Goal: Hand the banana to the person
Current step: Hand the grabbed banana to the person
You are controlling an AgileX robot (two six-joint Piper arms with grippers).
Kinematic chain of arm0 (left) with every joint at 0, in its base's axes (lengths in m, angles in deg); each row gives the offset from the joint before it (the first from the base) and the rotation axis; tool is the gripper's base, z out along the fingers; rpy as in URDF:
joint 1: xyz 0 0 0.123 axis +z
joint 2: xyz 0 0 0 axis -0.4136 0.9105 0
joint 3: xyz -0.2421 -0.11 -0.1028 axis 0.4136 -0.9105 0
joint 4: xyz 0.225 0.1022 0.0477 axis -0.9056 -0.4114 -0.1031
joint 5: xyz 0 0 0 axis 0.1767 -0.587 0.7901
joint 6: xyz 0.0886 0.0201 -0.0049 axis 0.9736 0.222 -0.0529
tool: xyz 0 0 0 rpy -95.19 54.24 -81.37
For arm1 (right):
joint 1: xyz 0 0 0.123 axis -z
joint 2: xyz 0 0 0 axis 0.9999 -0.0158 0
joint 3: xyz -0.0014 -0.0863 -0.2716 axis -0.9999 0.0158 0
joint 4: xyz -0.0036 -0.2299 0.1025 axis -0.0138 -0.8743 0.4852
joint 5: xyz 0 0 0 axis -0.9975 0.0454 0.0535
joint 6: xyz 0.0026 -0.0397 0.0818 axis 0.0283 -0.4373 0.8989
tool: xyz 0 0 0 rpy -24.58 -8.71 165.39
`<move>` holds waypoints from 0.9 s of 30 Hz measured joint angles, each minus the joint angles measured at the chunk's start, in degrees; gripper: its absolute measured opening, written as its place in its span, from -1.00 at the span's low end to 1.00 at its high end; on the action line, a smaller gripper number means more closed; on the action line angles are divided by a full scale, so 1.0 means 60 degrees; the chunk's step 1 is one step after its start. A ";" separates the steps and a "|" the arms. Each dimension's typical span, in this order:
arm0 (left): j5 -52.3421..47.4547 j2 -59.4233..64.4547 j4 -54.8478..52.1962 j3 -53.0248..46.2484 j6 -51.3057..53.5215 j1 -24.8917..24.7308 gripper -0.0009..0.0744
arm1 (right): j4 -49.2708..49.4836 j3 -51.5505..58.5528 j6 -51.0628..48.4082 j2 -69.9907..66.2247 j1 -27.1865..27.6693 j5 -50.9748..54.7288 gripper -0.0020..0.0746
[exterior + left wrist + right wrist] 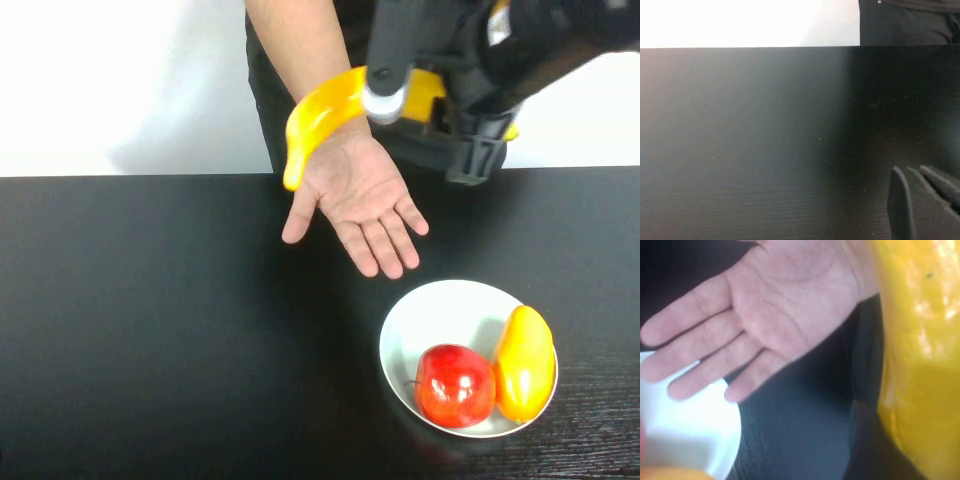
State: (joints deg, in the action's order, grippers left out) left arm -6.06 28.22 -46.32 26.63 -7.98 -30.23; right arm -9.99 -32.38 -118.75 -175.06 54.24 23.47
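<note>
My right gripper [400,100] is shut on the banana [318,115] and holds it in the air at the table's far edge, just above the wrist of the person's open hand [360,200]. The banana's tip hangs down left of the hand. The person [300,50] stands behind the table, palm up over the black table. In the right wrist view the banana [922,340] fills one side, with the open palm [785,305] close by. My left gripper [920,200] hovers low over bare table, its fingers together and empty.
A white plate [430,310] at the front right holds a red apple [455,385] and a plump yellow-orange fruit [523,362]. The plate [690,430] also shows in the right wrist view. The black table [150,330] spans the view.
</note>
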 joint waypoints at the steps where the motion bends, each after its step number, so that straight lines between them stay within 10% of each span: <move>1: 0.0000 0.0000 0.0000 0.0000 0.0000 0.0000 -0.99 | -0.0009 -0.0133 0.0021 -0.0217 0.0000 0.0000 -0.28; 19: 0.0000 0.0000 0.0000 0.0000 0.0000 0.0000 -0.99 | -0.0124 -0.0485 0.0234 -0.2144 0.0000 -0.0043 -0.27; 27: 0.0000 0.0000 0.0000 0.0000 0.0000 0.0000 -0.99 | -0.0189 -0.0490 0.0306 -0.2144 -0.0024 -0.0043 0.17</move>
State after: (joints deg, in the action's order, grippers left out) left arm -6.06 28.22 -46.32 26.63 -7.98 -30.23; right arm -11.13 -35.32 -116.91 -187.93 54.09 23.21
